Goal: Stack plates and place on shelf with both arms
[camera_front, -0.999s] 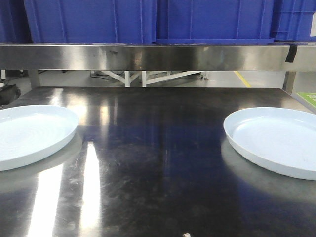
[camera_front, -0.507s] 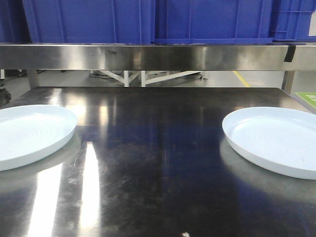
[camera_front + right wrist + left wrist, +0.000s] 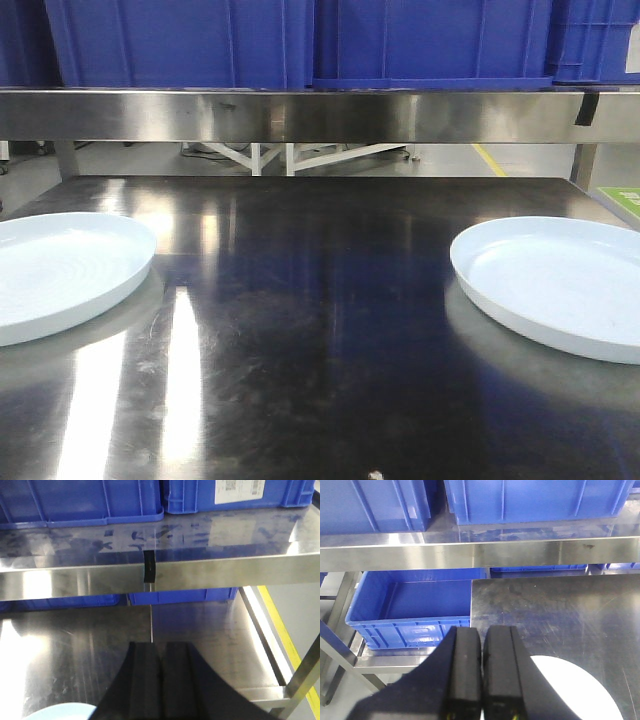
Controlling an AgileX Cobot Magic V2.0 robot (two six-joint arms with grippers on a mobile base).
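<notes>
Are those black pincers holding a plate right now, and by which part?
Nothing is held. The left pincer and right pincer are both shut with nothing between them; the left plate and right plate lie flat on the table.

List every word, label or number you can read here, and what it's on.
No text is legible.
White label on the blue crate, right wrist view: printed codes, too blurred to read.
Green sign at the front view's right edge: too small to read.
Left plate and right plate: no markings.
</notes>
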